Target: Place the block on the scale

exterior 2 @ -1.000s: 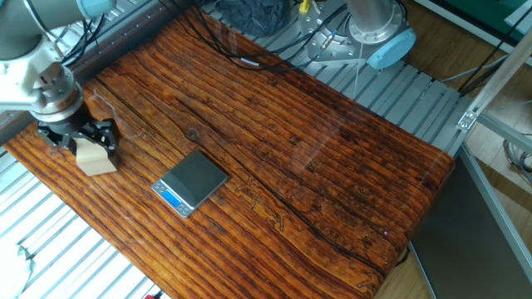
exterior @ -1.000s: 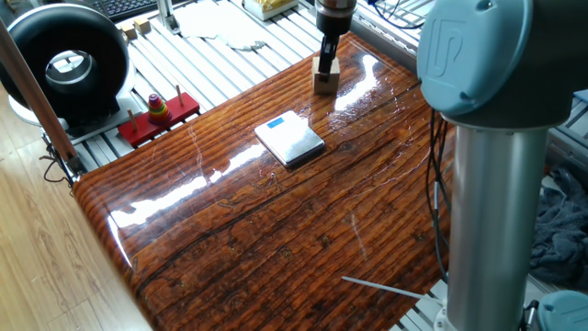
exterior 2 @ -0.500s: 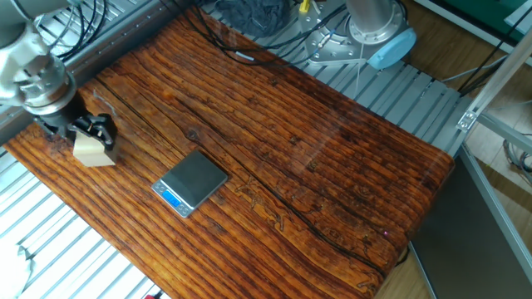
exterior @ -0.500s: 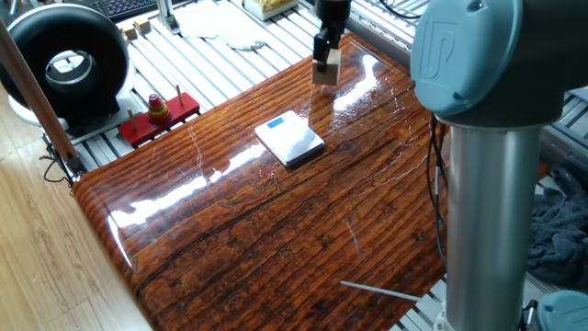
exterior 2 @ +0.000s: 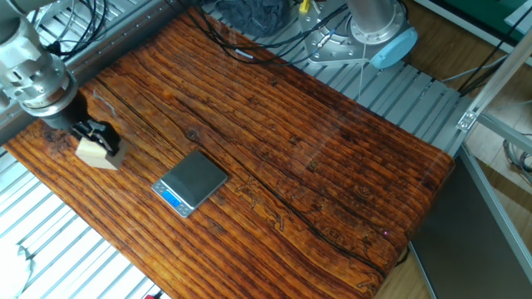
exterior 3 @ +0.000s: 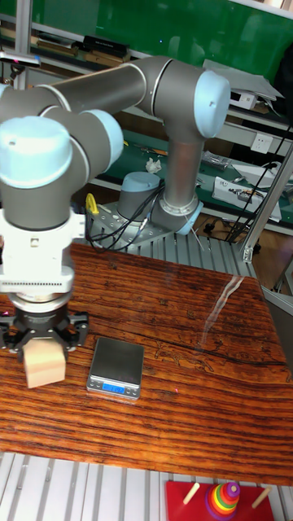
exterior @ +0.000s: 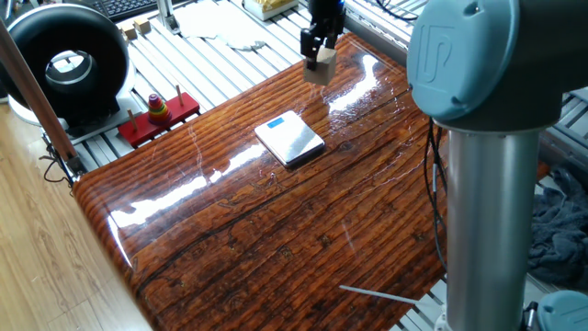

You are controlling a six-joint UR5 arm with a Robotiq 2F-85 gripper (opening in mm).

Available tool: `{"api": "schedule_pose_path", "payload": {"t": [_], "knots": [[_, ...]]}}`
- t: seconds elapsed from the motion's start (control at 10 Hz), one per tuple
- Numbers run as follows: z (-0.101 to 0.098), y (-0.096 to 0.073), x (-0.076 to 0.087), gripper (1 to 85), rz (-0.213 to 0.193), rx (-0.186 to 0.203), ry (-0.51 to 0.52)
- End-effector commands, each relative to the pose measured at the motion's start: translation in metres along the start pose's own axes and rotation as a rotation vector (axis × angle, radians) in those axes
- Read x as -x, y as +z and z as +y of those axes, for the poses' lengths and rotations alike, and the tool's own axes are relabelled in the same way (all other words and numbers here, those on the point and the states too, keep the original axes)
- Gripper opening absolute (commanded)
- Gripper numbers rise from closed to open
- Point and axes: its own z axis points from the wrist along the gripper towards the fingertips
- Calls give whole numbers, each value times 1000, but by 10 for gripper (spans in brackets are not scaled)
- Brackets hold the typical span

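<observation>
- The block (exterior: pixel 321 64) is held between the fingers of the gripper (exterior: pixel 319 51), which are closed against its sides.
- In the tall fixed view the block (exterior 3: pixel 45 365) is seen hanging below the gripper (exterior 3: pixel 42 338), its lower part left uncovered.
- The block is clear of the table (exterior: pixel 276 221); in one fixed view it appears lifted above the glossy wooden top.
- In the other fixed view the block (exterior 2: pixel 98 152) is seen near the table's (exterior 2: pixel 332 166) edge, with the gripper (exterior 2: pixel 90 135) above it.
- The scale (exterior: pixel 289 138) lies flat on the table, apart from the block, with nothing on its plate.
- In the other fixed view the scale (exterior 2: pixel 191 183) is turned at an angle to the table edge, its blue display strip on the side nearest the metal slats.
- In the tall fixed view the scale (exterior 3: pixel 116 367) lies just right of the block, with a gap of bare table (exterior 3: pixel 195 407) between them.
- A red base with coloured rings (exterior: pixel 158 112) stands off the wooden top, on the slats beside it; it is seen also at the bottom of the tall fixed view (exterior 3: pixel 221 498).
- A black round device (exterior: pixel 64 64) sits behind the red base.
</observation>
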Motion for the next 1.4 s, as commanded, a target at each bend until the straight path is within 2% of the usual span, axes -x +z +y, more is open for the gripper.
{"api": "schedule_pose_path", "payload": {"t": [0.0,0.2,0.6,1.0,1.1,1.3], "knots": [[24,2,-2,87,-30,0,127],[30,6,-3,67,-58,-25,159],[42,-1,-10,27,-63,-19,210],[52,-2,-17,23,-104,-24,280],[58,0,-17,23,-117,-20,303],[82,-6,-11,10,-130,22,374]]}}
